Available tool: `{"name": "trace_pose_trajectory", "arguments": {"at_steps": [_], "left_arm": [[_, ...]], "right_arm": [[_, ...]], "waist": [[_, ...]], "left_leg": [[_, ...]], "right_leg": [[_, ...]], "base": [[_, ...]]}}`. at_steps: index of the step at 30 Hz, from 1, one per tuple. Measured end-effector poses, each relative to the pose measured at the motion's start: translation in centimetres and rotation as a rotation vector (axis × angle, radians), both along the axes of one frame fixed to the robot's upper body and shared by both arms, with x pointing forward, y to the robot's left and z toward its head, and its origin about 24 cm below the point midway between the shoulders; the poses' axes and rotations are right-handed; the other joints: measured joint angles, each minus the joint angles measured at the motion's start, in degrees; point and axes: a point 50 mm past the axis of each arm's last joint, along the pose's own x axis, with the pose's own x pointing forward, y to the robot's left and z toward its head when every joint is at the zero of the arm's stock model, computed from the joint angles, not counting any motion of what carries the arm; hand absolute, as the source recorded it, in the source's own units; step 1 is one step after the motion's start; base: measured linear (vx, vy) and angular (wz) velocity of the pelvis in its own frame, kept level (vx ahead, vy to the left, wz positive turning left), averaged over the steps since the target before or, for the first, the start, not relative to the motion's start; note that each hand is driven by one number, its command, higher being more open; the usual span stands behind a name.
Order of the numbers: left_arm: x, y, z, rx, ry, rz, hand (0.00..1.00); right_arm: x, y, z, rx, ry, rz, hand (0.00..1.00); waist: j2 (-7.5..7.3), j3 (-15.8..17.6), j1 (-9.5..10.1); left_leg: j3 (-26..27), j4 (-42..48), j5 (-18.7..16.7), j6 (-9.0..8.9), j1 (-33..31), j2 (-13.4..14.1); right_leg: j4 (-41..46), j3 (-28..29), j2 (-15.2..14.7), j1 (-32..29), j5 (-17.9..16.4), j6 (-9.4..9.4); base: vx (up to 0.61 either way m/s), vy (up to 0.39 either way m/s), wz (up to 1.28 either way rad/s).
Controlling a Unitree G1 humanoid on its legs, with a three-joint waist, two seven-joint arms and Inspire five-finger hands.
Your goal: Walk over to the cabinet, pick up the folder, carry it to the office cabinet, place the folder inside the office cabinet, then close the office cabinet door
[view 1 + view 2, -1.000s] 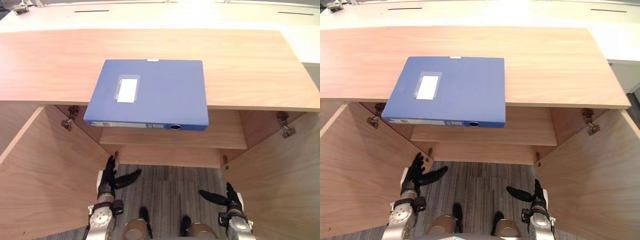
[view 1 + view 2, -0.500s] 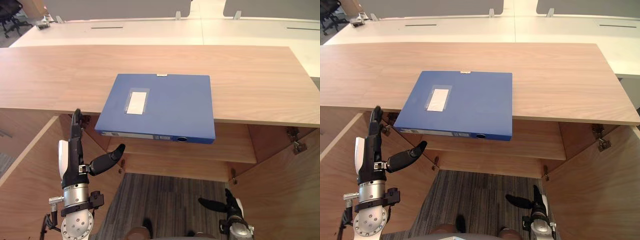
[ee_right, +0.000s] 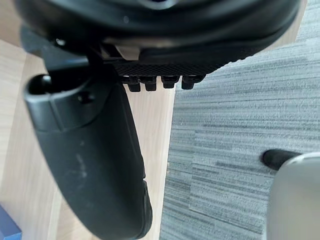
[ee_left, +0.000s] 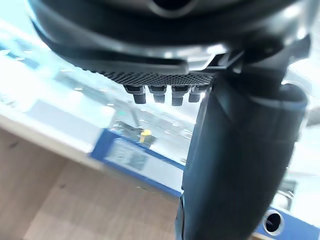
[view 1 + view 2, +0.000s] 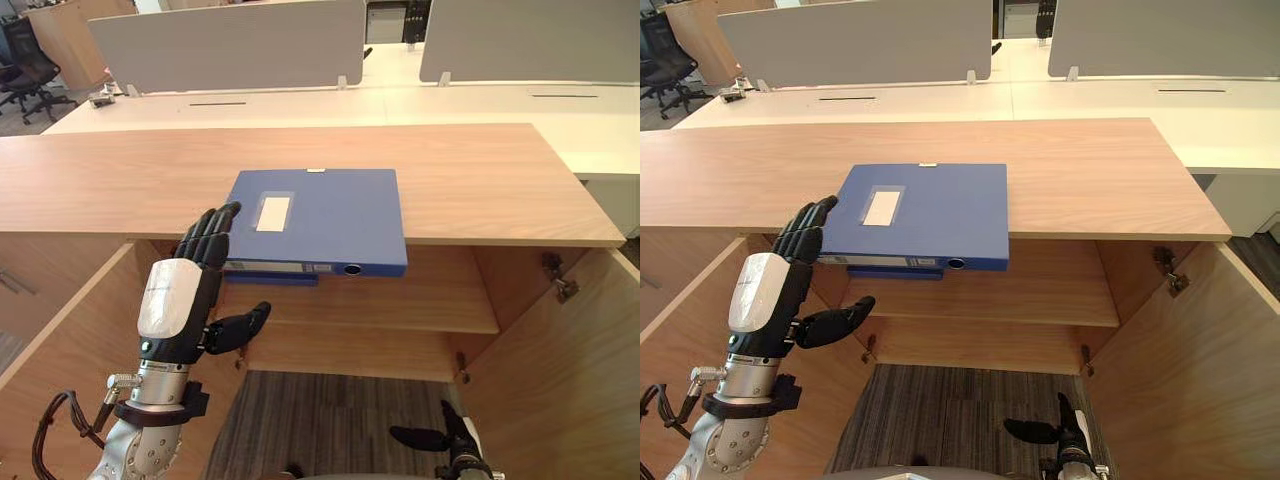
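We're at the pickup, nothing grasped yet: the folder [image 5: 318,215] lies flat on the wood counter [image 5: 480,170], overhanging its front edge. Our left hand [image 5: 180,305] is at its left edge, fingers straight; right hand [image 5: 450,445] low, relaxed. Carrying, placing, door-closing remain. Desks [image 5: 480,95] and grey dividers [image 5: 230,45] behind, carpet [image 5: 330,420] below.

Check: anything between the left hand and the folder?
Nothing visible. The left hand, fingers straight, has its fingertips by the near left corner of the blue folder, which overhangs the cabinet top.
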Motion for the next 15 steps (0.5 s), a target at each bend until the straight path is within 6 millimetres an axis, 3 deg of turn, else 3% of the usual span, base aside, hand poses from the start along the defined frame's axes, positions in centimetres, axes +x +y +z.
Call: {"name": "trace_pose_trajectory", "arguments": {"at_steps": [9,10,15], "left_arm": [[2.3,0.5,0.8,0.141,-0.085,0.074,1.00],[3.0,1.1,0.3,0.167,-0.061,0.093,0.00],[4.5,3.1,-1.7,0.217,0.075,0.172,0.00]], "right_arm": [[-0.6,-0.1,-0.1,0.027,0.013,-0.004,1.00],[-0.5,-0.1,-0.1,0.035,0.009,-0.008,1.00],[0.0,-0.3,0.3,0.042,-0.020,-0.014,1.00]], "waist": [[-0.21,-0.69,-0.69],[-0.20,-0.81,-0.88],[-0.29,-0.85,-1.77]], "left_leg": [[1.77,-1.32,0.20,0.23,0.45,0.01],[1.74,-1.77,0.33,0.41,0.65,-0.04],[1.90,-2.77,0.73,0.69,0.98,-0.28]], "right_leg": [[-0.71,1.79,0.33,-0.65,0.37,0.10],[-0.70,1.71,0.31,-0.67,0.40,0.13],[-0.71,1.79,0.25,-0.97,0.46,0.24]], "base": [[0.03,-0.010,-0.10],[0.00,0.000,0.00],[0.00,0.000,0.00]]}}
